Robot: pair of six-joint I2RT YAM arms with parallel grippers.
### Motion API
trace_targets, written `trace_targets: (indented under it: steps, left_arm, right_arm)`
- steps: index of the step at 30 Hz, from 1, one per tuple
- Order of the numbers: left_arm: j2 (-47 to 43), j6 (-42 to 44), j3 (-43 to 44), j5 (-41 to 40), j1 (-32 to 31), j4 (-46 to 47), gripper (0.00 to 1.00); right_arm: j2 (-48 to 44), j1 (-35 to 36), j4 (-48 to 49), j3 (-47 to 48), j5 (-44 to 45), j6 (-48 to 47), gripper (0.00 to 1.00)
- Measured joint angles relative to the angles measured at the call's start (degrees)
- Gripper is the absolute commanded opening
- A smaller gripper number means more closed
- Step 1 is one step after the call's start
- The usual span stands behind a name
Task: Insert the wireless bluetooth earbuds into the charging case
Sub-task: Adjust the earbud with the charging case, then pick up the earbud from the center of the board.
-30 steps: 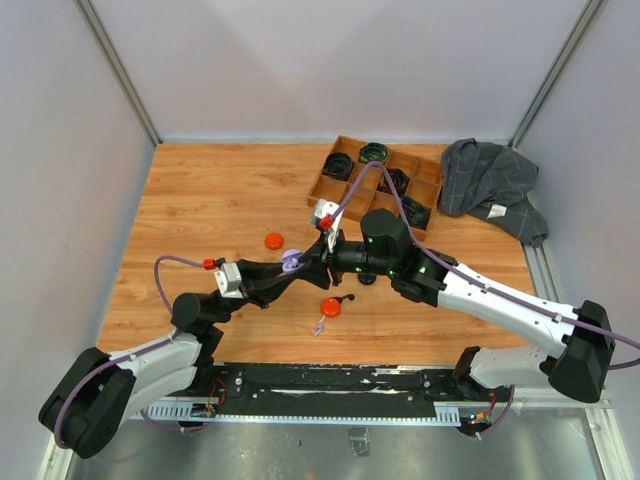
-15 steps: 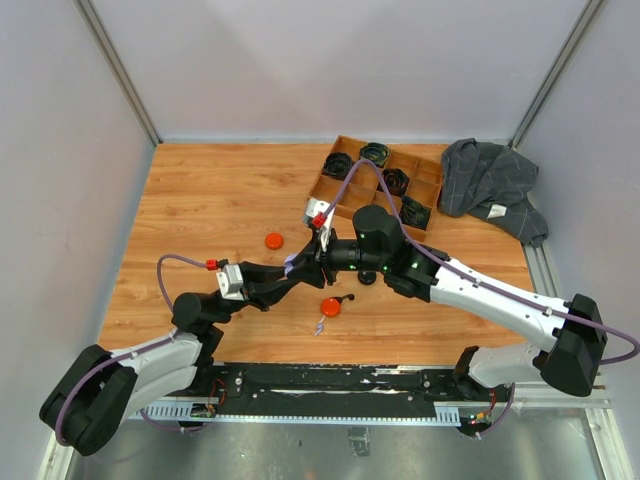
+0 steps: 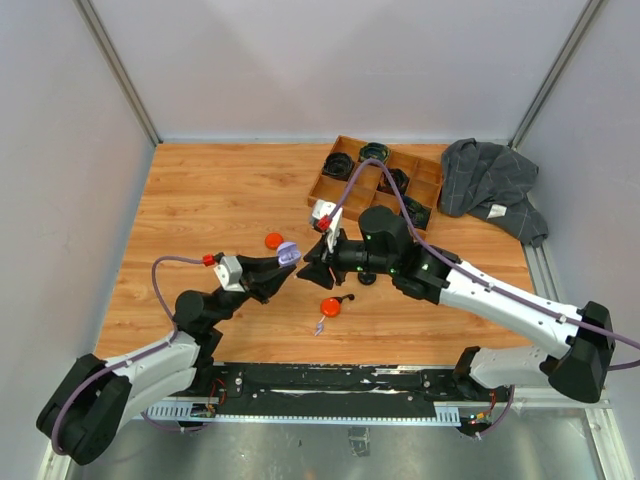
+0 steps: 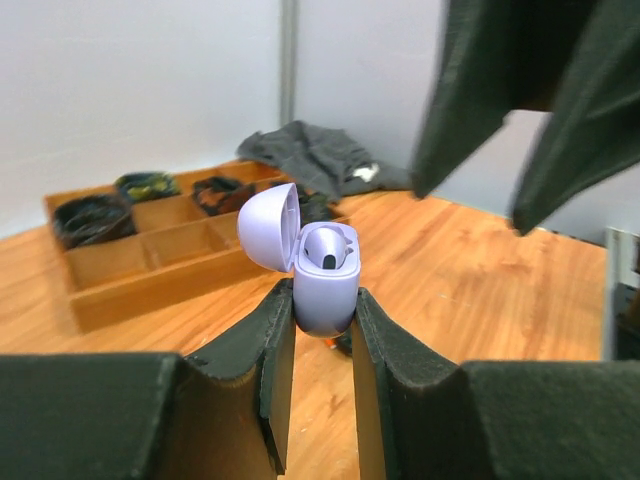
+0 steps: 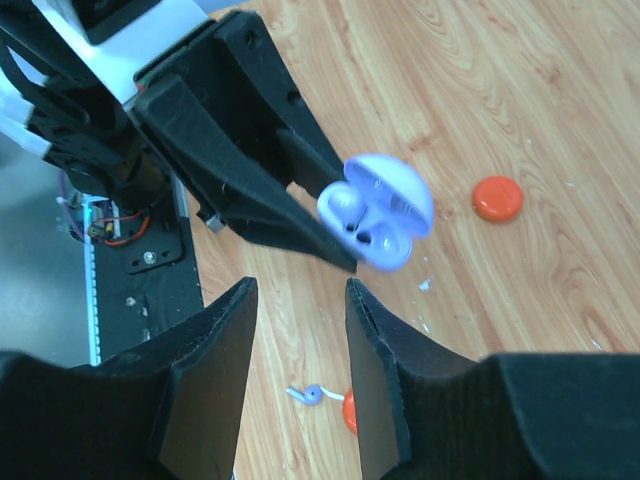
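My left gripper (image 4: 322,300) is shut on a lilac charging case (image 4: 325,280), held upright above the table with its lid (image 4: 268,226) swung open. One lilac earbud (image 4: 326,249) sits in a socket of the case. From above, the case (image 3: 288,252) is just left of my right gripper (image 3: 311,268). The right gripper (image 5: 298,290) is open with nothing between its fingers, a short way off the case (image 5: 375,215). A second lilac earbud (image 5: 312,394) lies on the table below, beside an orange case (image 3: 330,306). A black earbud (image 3: 348,298) lies right of that.
An orange round piece (image 3: 274,241) lies on the wood to the left. A wooden divider tray (image 3: 322,186) holding coiled black cables stands at the back. A grey cloth (image 3: 490,180) is bunched at the back right corner.
The right gripper has drawn back from the lilac case and now stands open and empty. The left gripper, still shut on the case, has shifted it slightly left and up.
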Motion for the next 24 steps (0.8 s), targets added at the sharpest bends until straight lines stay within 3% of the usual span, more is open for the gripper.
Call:
trace_targets:
  steps: [11,24]
  left_arm:
    - [-2.8,0.8,0.1,-20.5,0.0,-16.1,0.00]
    - [-2.8,-1.3,1.1,-33.0,0.0,-25.2,0.00]
  right_arm:
    - [-0.2,1.8,-8.9,-5.9,9.4,-0.5,0.41]
    - [16.6,8.5,-12.3,-6.9,16.5,12.0,0.37]
